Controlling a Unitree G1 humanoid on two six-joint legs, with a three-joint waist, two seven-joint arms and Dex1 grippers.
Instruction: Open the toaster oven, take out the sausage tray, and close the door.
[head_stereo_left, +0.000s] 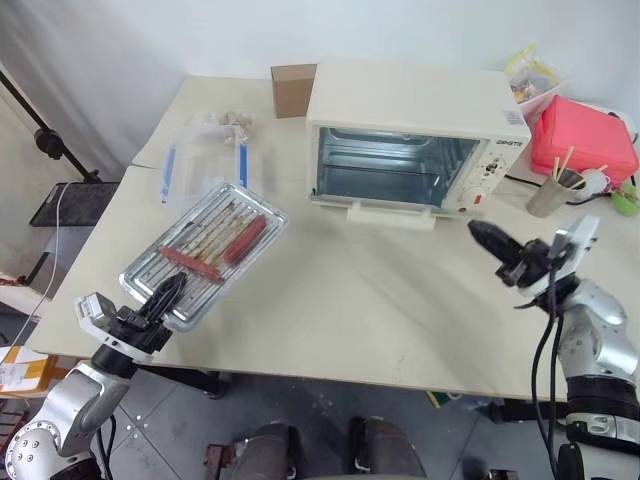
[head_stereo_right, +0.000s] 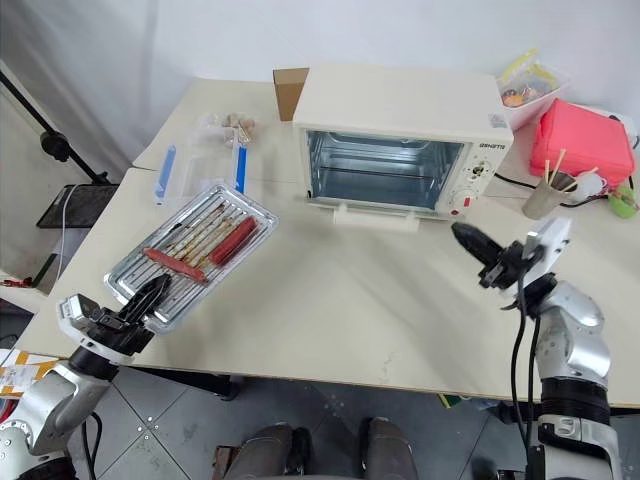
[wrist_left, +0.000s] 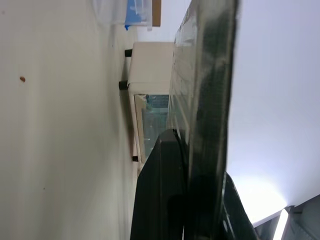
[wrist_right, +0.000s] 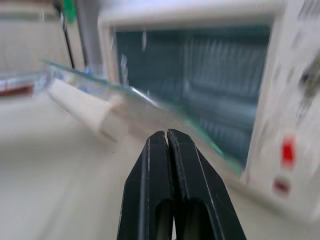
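sausage tray (head_stereo_left: 205, 247) is held just above the tabletop (head_stereo_left: 350, 300), pinched by the left hand (head_stereo_left: 165, 297); right hand (head_stereo_left: 490, 240) pressed together, empty, before the door (head_stereo_left: 392, 213), which hangs open.

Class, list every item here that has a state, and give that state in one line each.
Oven: empty inside.
Door: open, folded down.
Tray: out of the oven, held at its near edge, two sausages on it.
Left hand: shut on tray.
Right hand: shut, holding nothing.
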